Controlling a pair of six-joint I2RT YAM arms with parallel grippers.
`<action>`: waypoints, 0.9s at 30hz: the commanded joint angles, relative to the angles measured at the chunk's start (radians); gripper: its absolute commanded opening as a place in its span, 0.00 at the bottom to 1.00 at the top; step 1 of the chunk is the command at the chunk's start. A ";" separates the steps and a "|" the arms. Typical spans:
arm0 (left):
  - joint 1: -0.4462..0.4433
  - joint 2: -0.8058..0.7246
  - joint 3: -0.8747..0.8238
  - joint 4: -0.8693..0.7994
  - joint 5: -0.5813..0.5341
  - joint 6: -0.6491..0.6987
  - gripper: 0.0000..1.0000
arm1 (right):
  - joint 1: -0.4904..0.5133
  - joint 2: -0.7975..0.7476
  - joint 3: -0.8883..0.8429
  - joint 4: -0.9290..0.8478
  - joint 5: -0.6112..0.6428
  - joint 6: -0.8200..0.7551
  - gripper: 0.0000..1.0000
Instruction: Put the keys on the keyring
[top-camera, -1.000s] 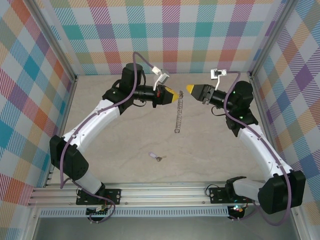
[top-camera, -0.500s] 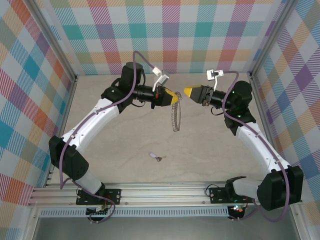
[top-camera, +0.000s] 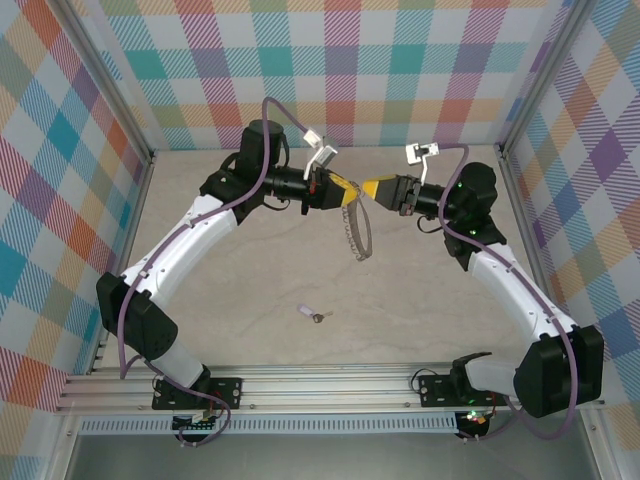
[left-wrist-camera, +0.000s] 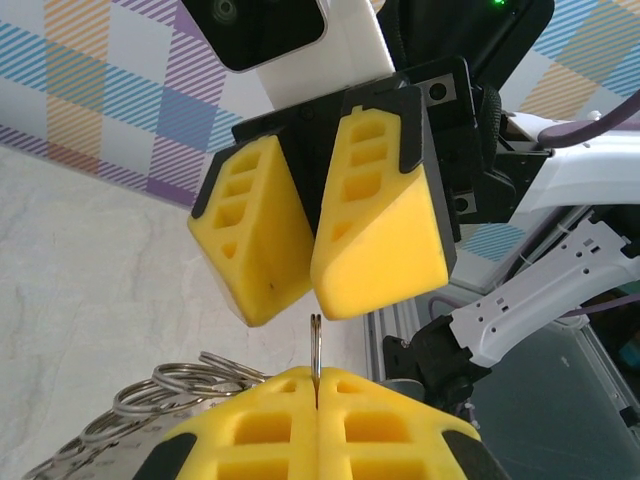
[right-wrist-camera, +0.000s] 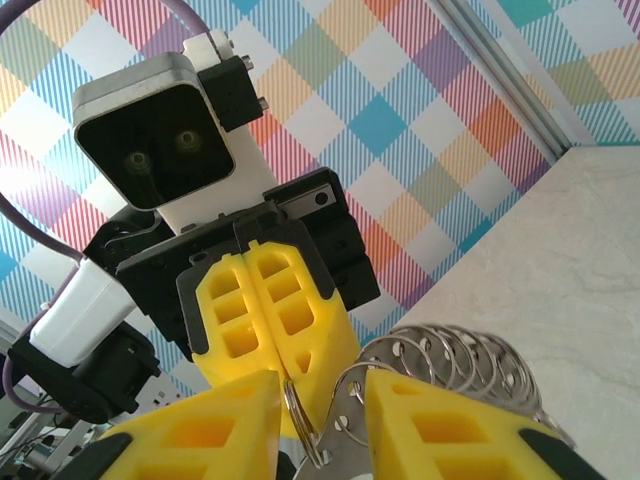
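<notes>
my left pincer (top-camera: 345, 190) is clamped on the keyring (top-camera: 356, 235), which hangs from it in the air. my right pincer (top-camera: 370, 188), jaws narrowly apart, straddles the ring's end wire without gripping. the keys (top-camera: 312, 314) lie on the desk (top-camera: 250, 290), well apart — nothing threaded yet, i judge.

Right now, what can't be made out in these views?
- keys, top view: too small to read tab or metal detail.
- keyring, left wrist: lower coils cut off by frame edge and left fingers.
- Right wrist: right fingers cut by bottom edge; contact with keyring unclear.
</notes>
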 joint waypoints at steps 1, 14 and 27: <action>0.015 0.005 0.041 0.000 0.038 0.019 0.00 | 0.009 0.003 -0.016 0.023 -0.025 -0.021 0.25; 0.022 0.026 0.066 -0.041 0.062 0.040 0.00 | 0.018 0.005 -0.012 0.017 -0.022 -0.033 0.23; 0.025 -0.008 0.028 0.039 -0.044 -0.064 0.14 | 0.021 0.021 0.002 0.009 0.055 -0.080 0.00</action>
